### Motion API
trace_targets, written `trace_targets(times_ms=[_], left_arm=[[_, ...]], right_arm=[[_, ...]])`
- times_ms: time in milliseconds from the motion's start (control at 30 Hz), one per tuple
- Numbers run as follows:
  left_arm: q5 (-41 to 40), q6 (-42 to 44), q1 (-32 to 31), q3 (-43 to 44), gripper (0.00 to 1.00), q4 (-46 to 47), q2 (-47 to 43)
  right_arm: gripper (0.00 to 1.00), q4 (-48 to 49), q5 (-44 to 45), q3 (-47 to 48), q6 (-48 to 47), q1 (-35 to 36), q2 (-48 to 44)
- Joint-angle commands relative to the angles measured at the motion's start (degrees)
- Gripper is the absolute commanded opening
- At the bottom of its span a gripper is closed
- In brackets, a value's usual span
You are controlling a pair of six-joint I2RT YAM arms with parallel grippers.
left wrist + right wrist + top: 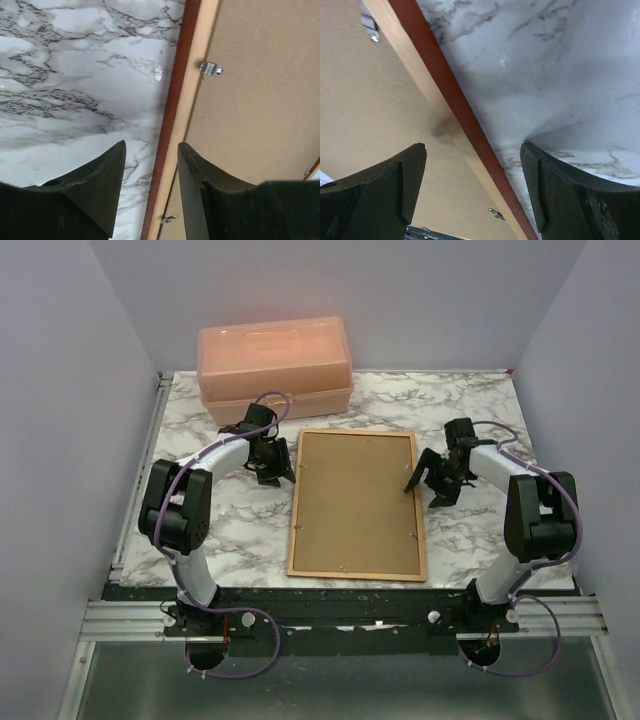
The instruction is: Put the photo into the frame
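Two grippers on station, one on each long side of the frame (181, 100), and neither is holding anything.

Left gripper (150, 145): jaws part open, about mid gap, empty. The frame's left rail runs up between my fingertips. Its reddish outer edge is toward the finger on the marble side and its tan back face toward the finger on the board side. I can't tell whether the pads touch the wood or hang just above it. A metal clip (211, 68) sits ahead of the fingers, on the backing board (260, 110) just inside the rail. The peach box (275, 360) is beyond this gripper by the far wall and isn't involved.

Between the two grippers: the frame lies back-up on the marble table (230, 530) with the backing board seated inside it. No camera shows the photo. It may be under the board or not loaded yet; I can't tell which.

Right gripper (472, 145): jaws wide, empty. The right rail crosses the gap diagonally, with board on one side and bare marble on the other. Neither finger looks to be in contact.

Step, as I judge it: I'm working the frame's long sides, either about to pinch the rails or dealing with the clips. The next move needs both sets of jaws squared to their rails and closing evenly. The wood is thin and lies flat on the table, so there's little edge to bite. Uneven closing could skew the frame or pop the board.
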Motion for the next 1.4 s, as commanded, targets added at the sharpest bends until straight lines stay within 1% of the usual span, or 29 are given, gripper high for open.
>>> trace_targets(times_ms=[0,233,367,667,900,1000,1100,1267,1333,1367], left_arm=[[-3.5,0.7,0.0,2.7,0.47,-2.2,2.9],[-1.3,0.5,-0.5,3.2,0.46,-0.7,5.6],[-1.3,0.2,-1.8,3.4,0.46,-0.4,6.8],[-1.8,-0.3,-5.5,4.8,0.47,-0.5,9.2],[1.4,-0.2,-7.2,3.4,0.47,2.1,8.7],[2.1,-0.1,-8.5,2.7,0.47,2.6,7.8],[2.2,-0.4,-9.3,1.2,0.47,3.0,6.5],[2.7,-0.8,-9.4,-3.7,0.47,4.6,3.1],[1.8,-0.9,-9.4,-5.5,0.50,4.6,1.5],[1.1,-0.9,-9.3,-6.0,0.57,4.2,0.8]], right_arm=[[0.84,2.1,-1.7,2.6,-2.0,0.0,2.7],[0.83,2.9,-2.4,3.0,-2.6,0.0,5.2],[0.83,3.4,-3.7,3.0,-2.9,0.0,5.8],[0.83,4.8,-10.3,2.9,-4.9,0.0,6.9],[0.83,6.2,-16.7,2.2,-6.4,0.7,7.0],[0.83,5.5,-16.9,2.7,-7.3,2.6,7.5],[0.83,5.2,-15.4,2.6,-7.1,4.6,7.4],[0.83,5.7,-13.4,-0.3,-6.0,5.1,4.4],[0.84,5.5,-12.0,-1.2,-6.1,5.2,2.8],[0.85,5.3,-11.1,-1.5,-6.2,5.2,1.9]])
